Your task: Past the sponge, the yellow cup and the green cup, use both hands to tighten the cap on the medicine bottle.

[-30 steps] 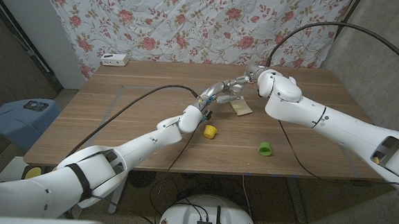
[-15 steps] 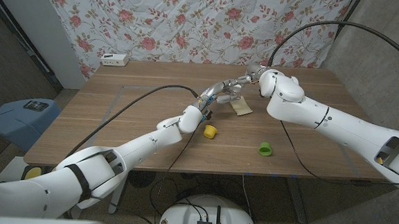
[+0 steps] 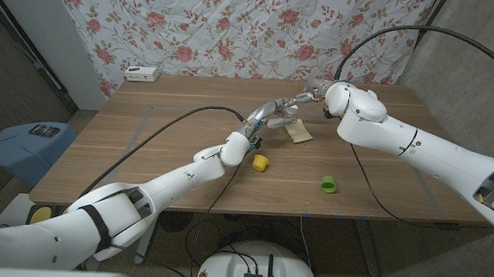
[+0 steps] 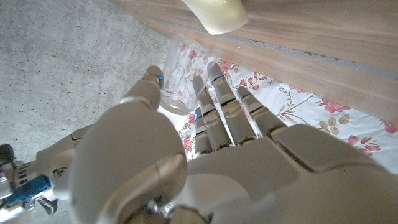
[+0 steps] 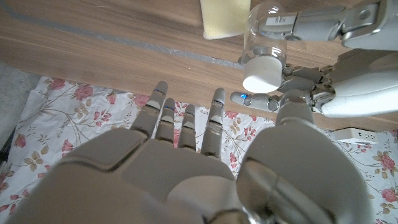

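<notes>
Left hand [image 5: 323, 31] holds the bottle [image 5: 266, 31] steady (cap [image 5: 261, 73] exposed) so the spread, empty right hand [image 5: 186, 155] can twist.

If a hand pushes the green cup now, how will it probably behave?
The green cup looks small and low, so it is probably light and would slide on the smooth wooden table. It seems to stand on a flat end, so tipping looks unlikely. If knocked sideways, its round shape might roll.

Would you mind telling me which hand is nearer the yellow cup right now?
The left. The left hand holds the medicine bottle just beyond the yellow cup; the right hand hovers farther back, past the sponge.
</notes>
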{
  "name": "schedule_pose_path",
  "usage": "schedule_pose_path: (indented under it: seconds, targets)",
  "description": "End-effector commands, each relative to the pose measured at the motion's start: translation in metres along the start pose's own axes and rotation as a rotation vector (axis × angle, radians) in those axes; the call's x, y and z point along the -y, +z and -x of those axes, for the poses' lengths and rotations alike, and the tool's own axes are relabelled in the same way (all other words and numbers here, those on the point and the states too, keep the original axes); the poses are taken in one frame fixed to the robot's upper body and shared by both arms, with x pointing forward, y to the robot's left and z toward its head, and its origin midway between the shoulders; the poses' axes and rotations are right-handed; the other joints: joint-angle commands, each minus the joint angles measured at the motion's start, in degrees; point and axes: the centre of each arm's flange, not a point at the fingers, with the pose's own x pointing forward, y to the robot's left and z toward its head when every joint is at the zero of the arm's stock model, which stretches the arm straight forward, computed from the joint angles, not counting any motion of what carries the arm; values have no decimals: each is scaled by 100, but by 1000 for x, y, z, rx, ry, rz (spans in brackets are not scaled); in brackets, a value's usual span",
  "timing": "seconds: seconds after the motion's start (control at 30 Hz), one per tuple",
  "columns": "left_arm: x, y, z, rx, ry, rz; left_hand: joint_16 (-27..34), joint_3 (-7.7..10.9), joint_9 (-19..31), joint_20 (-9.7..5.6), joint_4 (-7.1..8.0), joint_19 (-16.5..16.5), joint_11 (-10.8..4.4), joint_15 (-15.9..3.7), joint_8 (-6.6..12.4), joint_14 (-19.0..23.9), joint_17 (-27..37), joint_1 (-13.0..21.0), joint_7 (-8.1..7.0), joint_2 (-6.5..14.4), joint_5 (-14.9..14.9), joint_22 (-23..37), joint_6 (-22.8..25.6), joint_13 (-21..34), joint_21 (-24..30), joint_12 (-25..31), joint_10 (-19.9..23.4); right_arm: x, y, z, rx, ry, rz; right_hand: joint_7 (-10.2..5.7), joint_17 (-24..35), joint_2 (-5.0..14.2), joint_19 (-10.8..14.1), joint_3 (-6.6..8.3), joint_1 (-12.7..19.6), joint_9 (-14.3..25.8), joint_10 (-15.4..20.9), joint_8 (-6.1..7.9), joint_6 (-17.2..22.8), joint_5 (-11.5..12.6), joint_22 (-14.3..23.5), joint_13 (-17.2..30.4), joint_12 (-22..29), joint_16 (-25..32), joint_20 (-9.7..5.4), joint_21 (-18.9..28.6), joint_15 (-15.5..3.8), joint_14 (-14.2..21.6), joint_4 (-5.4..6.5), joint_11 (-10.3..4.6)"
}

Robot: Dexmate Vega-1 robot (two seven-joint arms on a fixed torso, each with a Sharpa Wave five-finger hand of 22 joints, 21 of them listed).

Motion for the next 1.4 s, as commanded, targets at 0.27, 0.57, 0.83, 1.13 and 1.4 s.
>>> schedule_pose_path:
  seconds: [0.27,0.57,0.83,1.13,1.4]
  targets:
    - [-5,-3,0,14,18,-4,16,-4,20,-254,-19,13,-229,-485,-7,-26,4,88,33,-4,33,14,-2,20,8,30,261,16,5,-2,50,113,-6,76,20,88,-180,100,278,-17,-387,-8,-448,-39,15,32,-18,-49,-17,-17,9,-356,-117,68]
    - [-5,-3,-1,14,18,-9,19,-12,20,-254,-9,6,-225,-467,-5,-28,5,92,34,0,34,15,-4,21,4,28,259,19,6,-5,79,146,-7,17,19,149,-223,193,491,-30,-556,20,-593,-61,12,31,-11,-37,0,-10,0,-468,-180,98]
    - [-4,-2,-1,13,16,-10,21,-18,20,-255,-3,2,-222,-467,-5,-27,5,97,39,4,34,15,-6,21,3,29,265,17,5,-5,85,147,-6,-187,17,175,-232,321,825,-41,-670,58,-688,-79,8,31,9,-17,19,2,-7,-530,-262,81]
    - [-2,0,0,15,12,-13,19,-26,20,-259,4,4,-221,-462,-1,-34,4,95,34,2,34,15,3,21,4,30,271,13,3,-3,87,135,-6,-366,14,177,-190,429,1128,-40,-709,157,-562,-107,6,31,39,6,25,23,-5,-541,-281,64]
    - [-1,2,0,14,10,-13,20,-24,20,-263,13,3,-228,-465,0,-32,4,93,35,14,36,15,7,20,4,26,264,10,2,-1,89,114,-3,-505,10,141,-136,504,1381,-18,-647,299,-256,-124,5,29,86,36,4,38,-4,-484,-271,0]
